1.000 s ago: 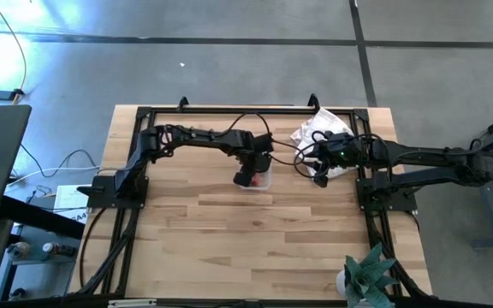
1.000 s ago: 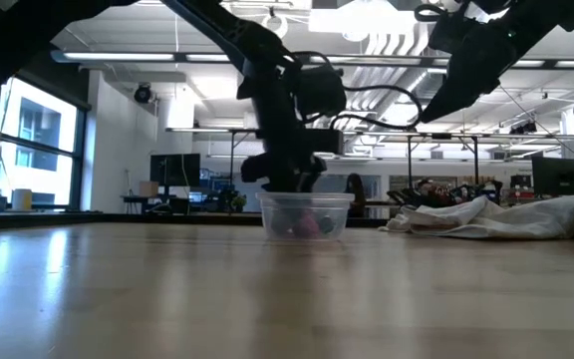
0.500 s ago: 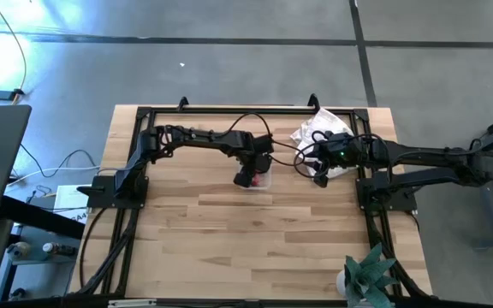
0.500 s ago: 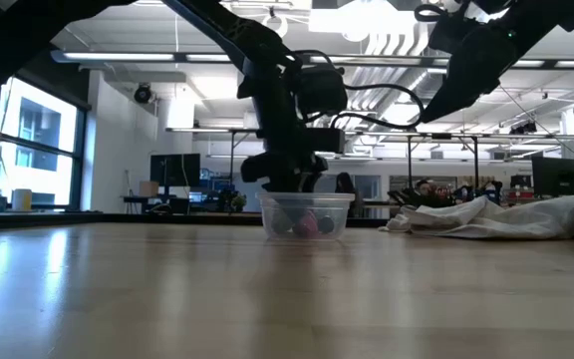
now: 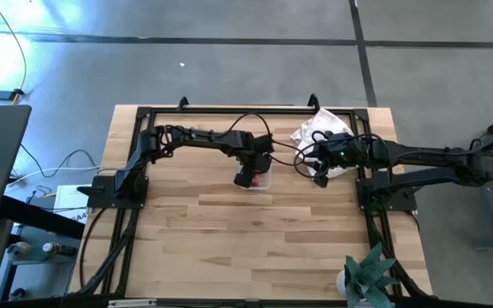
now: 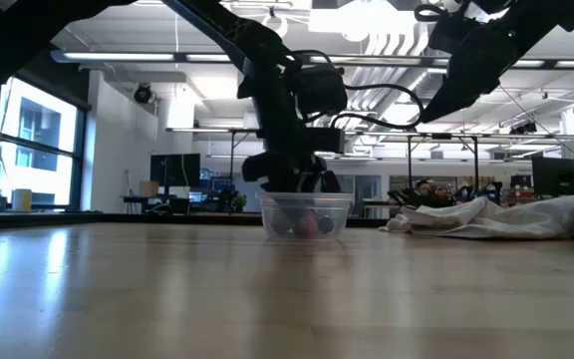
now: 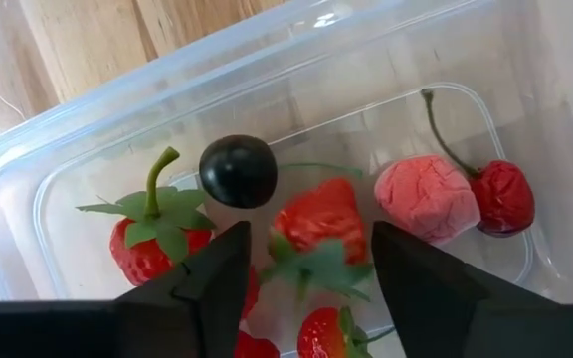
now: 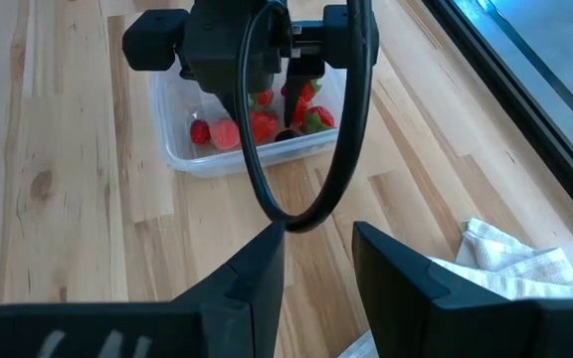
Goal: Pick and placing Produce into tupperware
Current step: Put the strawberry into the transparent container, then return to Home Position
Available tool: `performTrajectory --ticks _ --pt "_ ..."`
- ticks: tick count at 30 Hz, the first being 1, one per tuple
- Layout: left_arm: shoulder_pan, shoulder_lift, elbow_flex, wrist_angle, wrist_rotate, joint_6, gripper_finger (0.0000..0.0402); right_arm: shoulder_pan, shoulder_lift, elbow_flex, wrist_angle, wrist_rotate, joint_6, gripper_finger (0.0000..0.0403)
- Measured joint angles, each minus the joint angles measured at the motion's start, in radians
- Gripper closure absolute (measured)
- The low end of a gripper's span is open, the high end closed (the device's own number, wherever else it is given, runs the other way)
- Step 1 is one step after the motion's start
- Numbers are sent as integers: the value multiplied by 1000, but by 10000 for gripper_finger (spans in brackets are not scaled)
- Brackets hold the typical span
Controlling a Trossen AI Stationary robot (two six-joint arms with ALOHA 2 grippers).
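The left gripper [image 7: 306,273] hung just inside the clear tupperware [image 7: 8,174], centre of the high view, jaws parted and empty above the strawberries [image 7: 318,221]; lifting straight up would avoid clipping the rim. The right gripper [image 8: 318,261] waited, jaws apart and empty, near the white cloth [image 5: 319,128]. Both wrist views showed the dark berry [image 7: 238,171] and pink piece [image 7: 426,197]; the low view showed blurred lumps.

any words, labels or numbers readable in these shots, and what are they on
No text reads clearly in any view.
White cloth: dark print at its edge in the right wrist view, cut off and too small to read.
Tupperware and produce: no label or marking visible.
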Motion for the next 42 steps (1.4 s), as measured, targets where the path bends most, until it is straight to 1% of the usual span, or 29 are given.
performTrajectory --ticks 5,10,14,20,23,25,31,42 --pt "0 0 2 -3 1 0 184 0 0 0 0 0 0 291" --pt "0 -2 67 -82 7 0 191 0 0 0 0 0 0 291" --pt "3 -4 159 -188 6 0 205 0 0 0 0 0 0 291" --pt "3 -8 291 -395 -77 7 223 0 0 0 0 0 0 291" --pt "3 -8 323 -477 -91 -8 231 0 0 0 0 0 0 291" --pt "3 -20 323 -504 -92 -18 236 0 0 0 0 0 0 291" --pt "3 -114 314 -554 -83 -58 258 0 0 0 0 0 0 291" --pt "-6 -424 314 -582 -82 -109 308 0 0 0 0 0 0 291"
